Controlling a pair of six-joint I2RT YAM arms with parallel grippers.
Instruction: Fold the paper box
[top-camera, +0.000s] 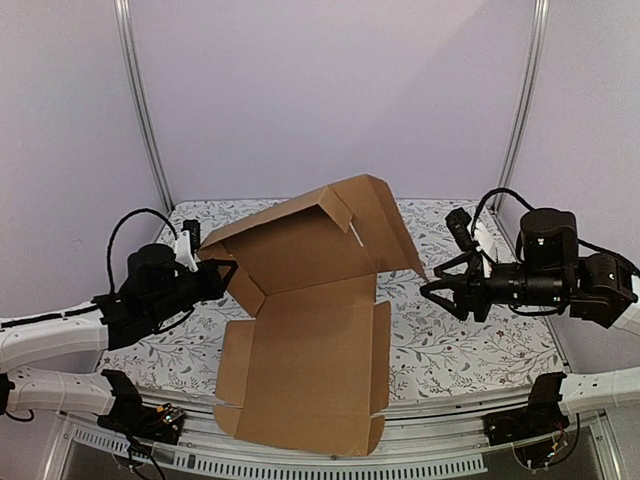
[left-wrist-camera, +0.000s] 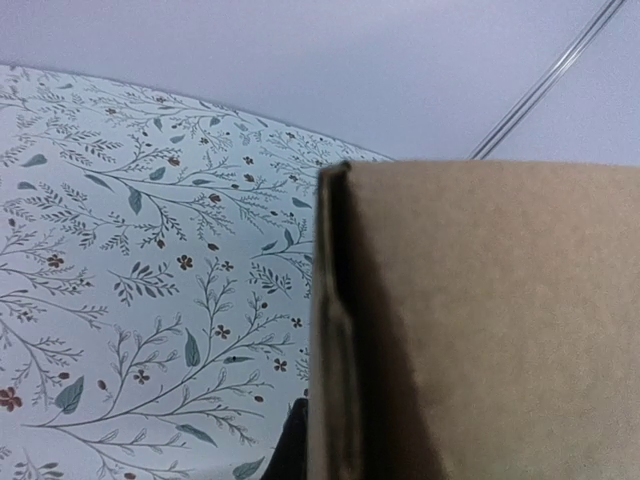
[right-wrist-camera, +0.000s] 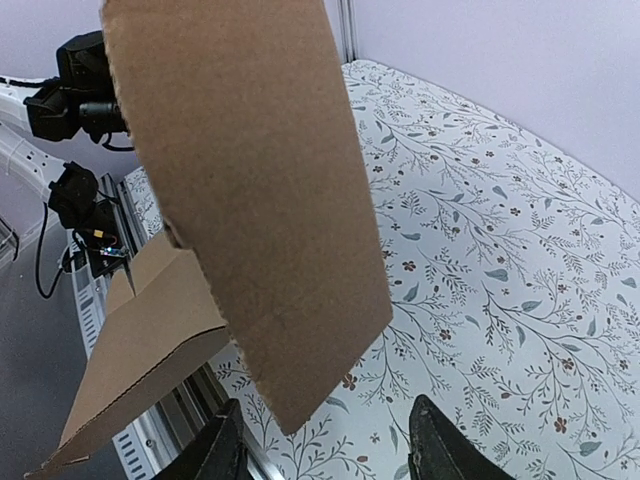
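Note:
The paper box (top-camera: 310, 370) is a brown cardboard sheet. Its near panel slopes down toward the table's near edge and its far panel (top-camera: 300, 240) is raised and tilted. My left gripper (top-camera: 213, 268) is at the sheet's left side flap. In the left wrist view the cardboard (left-wrist-camera: 500, 320) stands edge-on against one dark finger (left-wrist-camera: 288, 445); the other finger is hidden behind it. My right gripper (top-camera: 432, 290) is open just off the raised panel's right corner. In the right wrist view that corner (right-wrist-camera: 290, 400) hangs between the spread fingers (right-wrist-camera: 225, 445) without touching them.
A floral cloth covers the table (top-camera: 470, 340). A metal rail (top-camera: 440, 405) runs along the near edge, and the box's front edge overhangs it. Two upright frame posts (top-camera: 140, 100) stand at the back against a plain wall.

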